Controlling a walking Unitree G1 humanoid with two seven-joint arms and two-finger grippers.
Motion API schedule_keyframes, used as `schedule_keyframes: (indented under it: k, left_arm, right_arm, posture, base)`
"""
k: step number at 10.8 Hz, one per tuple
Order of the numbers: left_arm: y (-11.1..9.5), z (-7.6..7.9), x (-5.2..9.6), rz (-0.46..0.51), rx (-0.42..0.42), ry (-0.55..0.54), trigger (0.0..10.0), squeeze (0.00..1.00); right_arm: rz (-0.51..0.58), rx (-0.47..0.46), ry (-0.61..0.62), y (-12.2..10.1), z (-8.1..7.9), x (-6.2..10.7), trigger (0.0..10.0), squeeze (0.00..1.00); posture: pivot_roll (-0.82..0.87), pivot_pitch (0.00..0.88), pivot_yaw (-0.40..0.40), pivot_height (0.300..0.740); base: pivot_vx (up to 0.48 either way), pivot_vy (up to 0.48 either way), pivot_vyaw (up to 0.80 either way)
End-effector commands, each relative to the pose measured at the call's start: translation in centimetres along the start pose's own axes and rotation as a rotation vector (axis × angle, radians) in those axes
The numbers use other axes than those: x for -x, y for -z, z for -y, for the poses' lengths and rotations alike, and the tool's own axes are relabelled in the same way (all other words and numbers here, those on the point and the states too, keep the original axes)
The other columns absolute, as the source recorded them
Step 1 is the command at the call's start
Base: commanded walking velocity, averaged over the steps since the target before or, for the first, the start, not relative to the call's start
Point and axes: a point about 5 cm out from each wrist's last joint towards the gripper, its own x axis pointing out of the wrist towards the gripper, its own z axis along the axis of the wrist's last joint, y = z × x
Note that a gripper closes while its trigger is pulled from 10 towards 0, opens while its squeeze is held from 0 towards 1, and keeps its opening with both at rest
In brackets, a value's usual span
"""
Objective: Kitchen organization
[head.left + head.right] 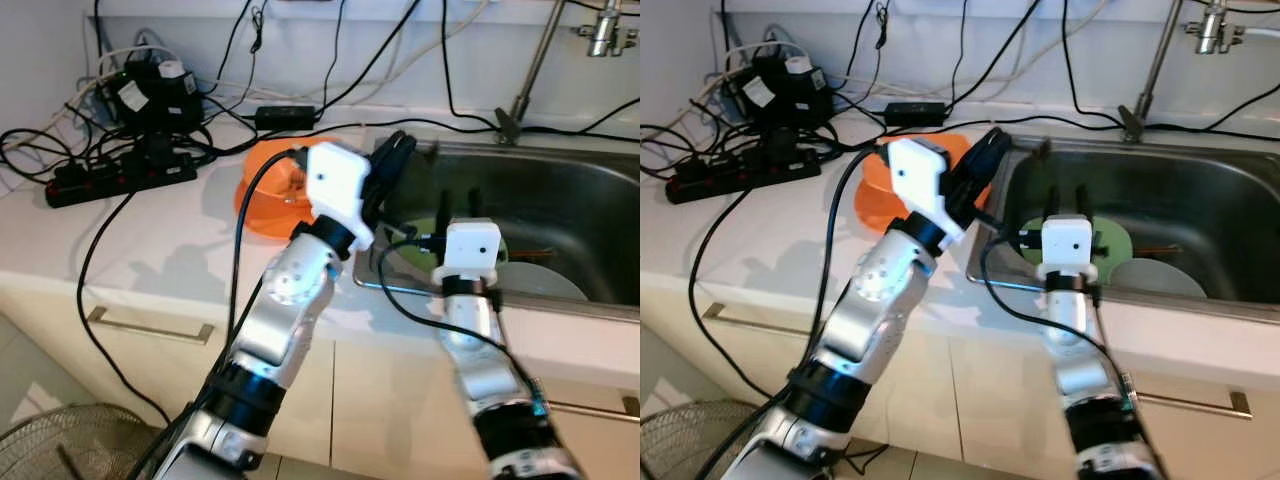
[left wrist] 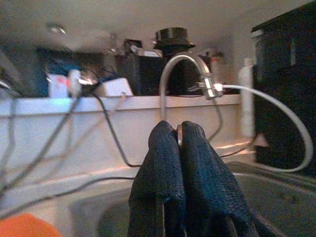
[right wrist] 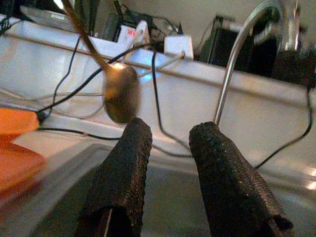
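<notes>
Countertop (image 1: 150, 240) holds orange bowl (image 1: 262, 190) beside sink (image 1: 560, 200).

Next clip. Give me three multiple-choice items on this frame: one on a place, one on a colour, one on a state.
1. Where is the orange bowl?
A in the sink
B on the counter left of the sink
C on the floor

2. What colour is the plate in the sink nearest the right hand?
A green
B red
C black

3. The right hand is:
A open
B shut on a cup
C shut on a cable

Key:
B: the bowl stands on the counter beside the sink's left rim.
A: the plate is green.
A: its jaws stand apart, empty. The left hand is shut on a spoon.
</notes>
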Motion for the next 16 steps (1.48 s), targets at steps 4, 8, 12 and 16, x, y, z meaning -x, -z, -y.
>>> schedule_keyframes:
  k: [4,8,12,16]
  left_arm:
    - [-0.4,0.1,0.5,-0.026,0.087,0.077,10.0,0.0]
    - [0.0,0.7,0.6,-0.06,0.103,0.131,10.0,0.0]
    - [0.4,1.0,0.7,-0.089,0.107,0.153,10.0,0.0]
    - [0.8,0.6,0.7,-0.114,0.072,0.138,10.0,0.0]
  right_arm:
    - [0.023,0.101,-0.03,0.0,0.3,-0.4,10.0,0.0]
    - [0.102,0.123,-0.058,-1.7,-0.1,-1.5,10.0,0.0]
    - [0.163,0.126,-0.126,-3.0,-1.8,-1.3,10.0,0.0]
    - [0.157,0.135,-0.121,-3.1,-1.6,-1.6,10.0,0.0]
  posture:
    - [0.01,0.0,0.095,0.74]
    - [0.0,0.0,0.101,0.74]
    - [0.01,0.0,0.1,0.74]
    - [0.01,0.0,0.098,0.74]
  base:
    - [0.0,0.0,0.0]
    - [0.0,0.0,0.0]
    - [0.0,0.0,0.0]
    - [0.0,0.0,0.0]
